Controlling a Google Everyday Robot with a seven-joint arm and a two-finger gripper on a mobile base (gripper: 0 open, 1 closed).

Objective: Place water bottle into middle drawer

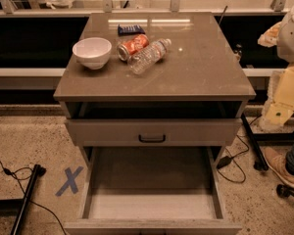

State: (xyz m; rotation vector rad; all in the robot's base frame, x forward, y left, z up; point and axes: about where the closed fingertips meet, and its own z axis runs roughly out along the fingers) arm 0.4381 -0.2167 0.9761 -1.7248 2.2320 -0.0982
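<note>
The water bottle (149, 56) is clear and crinkled with a white cap. It lies on its side on the cabinet top (196, 67), touching an orange soda can (132, 47). The middle drawer (152, 204) is pulled out wide below, showing a pale grey floor with nothing in it. My gripper (280, 106) hangs as a pale shape at the right edge of the view, beside the cabinet, well to the right of the bottle and above the level of the top. It holds nothing that I can see.
A white bowl (92, 52) stands left of the can, and a dark blue packet (131, 29) lies behind it. The upper drawer front with a black handle (152, 139) is nearly closed. A person's leg and shoe (283, 166) are at the lower right. Cables and stand legs (27, 195) lie on the floor.
</note>
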